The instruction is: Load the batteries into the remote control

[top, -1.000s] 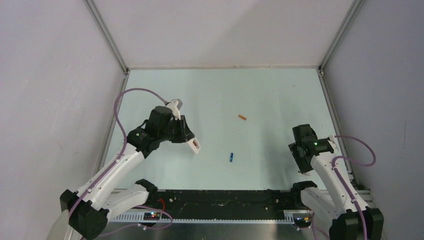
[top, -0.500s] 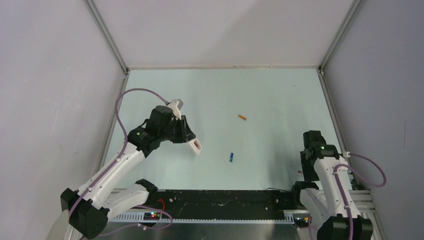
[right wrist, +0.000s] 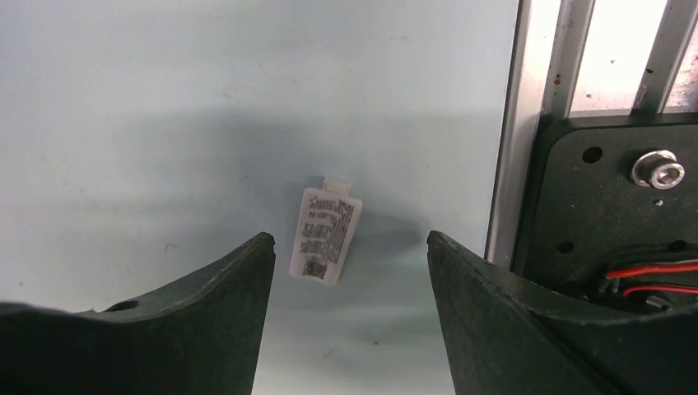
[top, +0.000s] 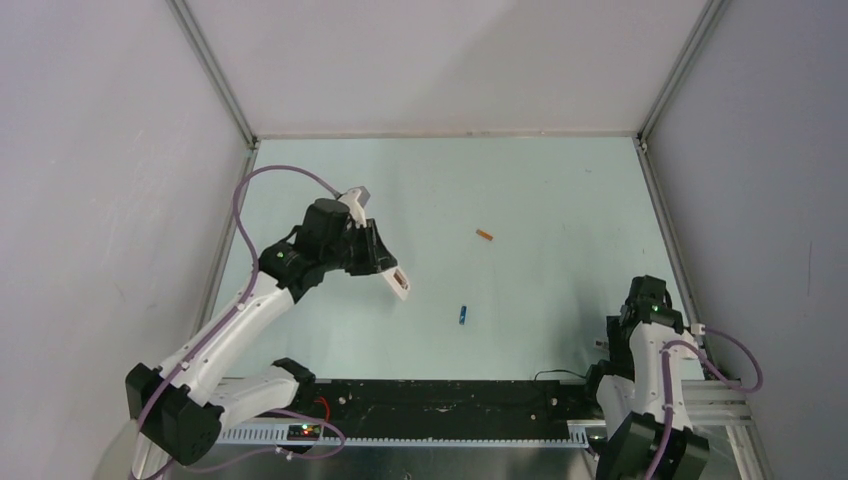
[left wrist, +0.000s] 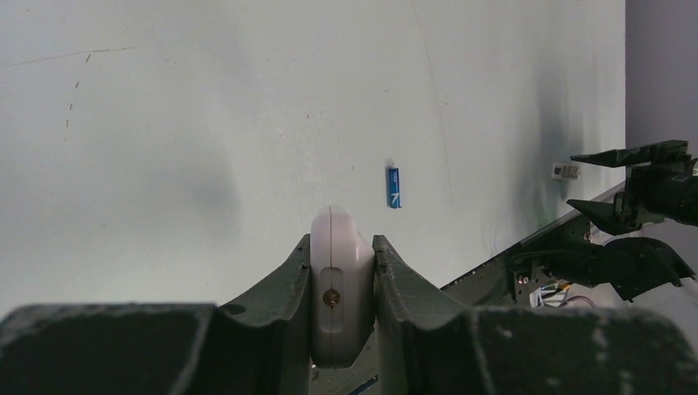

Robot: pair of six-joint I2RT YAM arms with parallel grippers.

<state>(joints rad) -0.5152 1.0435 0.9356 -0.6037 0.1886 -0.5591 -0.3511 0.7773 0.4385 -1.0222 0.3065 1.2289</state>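
My left gripper [top: 388,275] is shut on the white remote control [top: 398,285] and holds it above the table's left half. In the left wrist view the remote [left wrist: 341,280] stands on edge between the fingers [left wrist: 290,280]. The blue battery [top: 463,316] lies on the table just right of the remote and also shows in the left wrist view [left wrist: 394,186]. The orange battery [top: 485,235] lies farther back. My right gripper [right wrist: 350,247] is open and empty, low near the right front corner.
A small white printed cover piece [right wrist: 322,233] lies on the table under the open right gripper, near the front edge. The black base strip [top: 440,395] runs along the near edge. Grey walls enclose the table.
My right arm has pulled back toward the near right corner and lowered over the white cover piece. My left gripper has shifted slightly right with the remote.
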